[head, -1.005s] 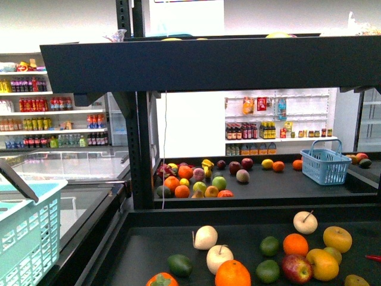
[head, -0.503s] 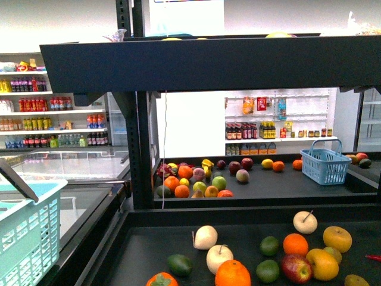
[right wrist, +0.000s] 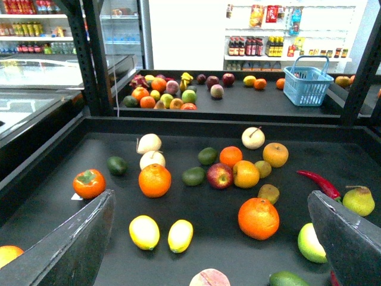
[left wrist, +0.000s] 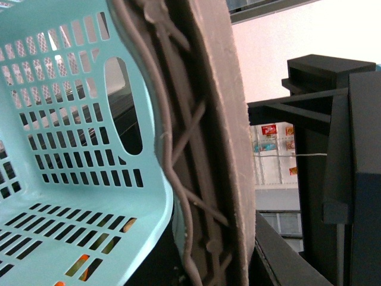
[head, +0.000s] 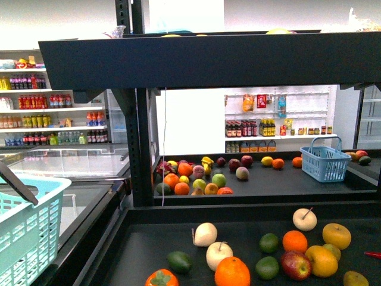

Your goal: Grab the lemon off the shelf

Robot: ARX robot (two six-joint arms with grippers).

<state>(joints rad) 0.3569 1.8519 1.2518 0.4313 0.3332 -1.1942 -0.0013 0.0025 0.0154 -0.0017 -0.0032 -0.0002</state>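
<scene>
Right wrist view alone shows the lemon (right wrist: 180, 236) and right gripper (right wrist: 209, 196)

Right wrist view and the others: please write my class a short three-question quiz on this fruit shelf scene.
1. True or false: the right pincer is shut on an orange.
2. In the right wrist view, what lies closest beside the lemon? A) a paler yellow oval fruit B) the red chilli C) the blue basket
3. In the left wrist view, what colour is the slotted basket?

Key
1. False: it is wide open with nothing in it.
2. A.
3. Light teal.
</scene>
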